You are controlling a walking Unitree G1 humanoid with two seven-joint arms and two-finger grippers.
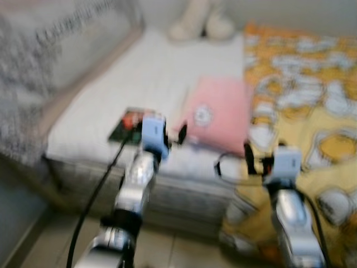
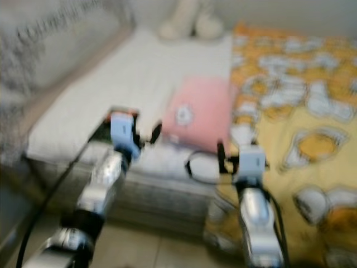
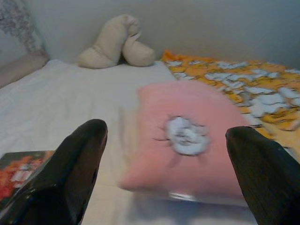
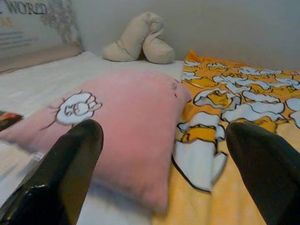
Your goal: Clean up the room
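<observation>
Two pincers, left pincer (image 3: pixel 164 178) and right pincer (image 4: pixel 164 173), gape wide before the soft, light pink plush cushion (image 1: pixel 218 114); neither pinches its near corner

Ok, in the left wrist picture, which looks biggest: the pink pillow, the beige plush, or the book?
1. pink pillow, biggest, though it lies nearest the camera.
2. beige plush, farther back, so it may really be bigger.
3. book, cut off at the edge, so unsure.

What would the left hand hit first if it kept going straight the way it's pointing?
Most likely the pink pillow on the bed: it lies straight ahead between the open fingers of the left hand. Depth is unclear in the blur.
</observation>
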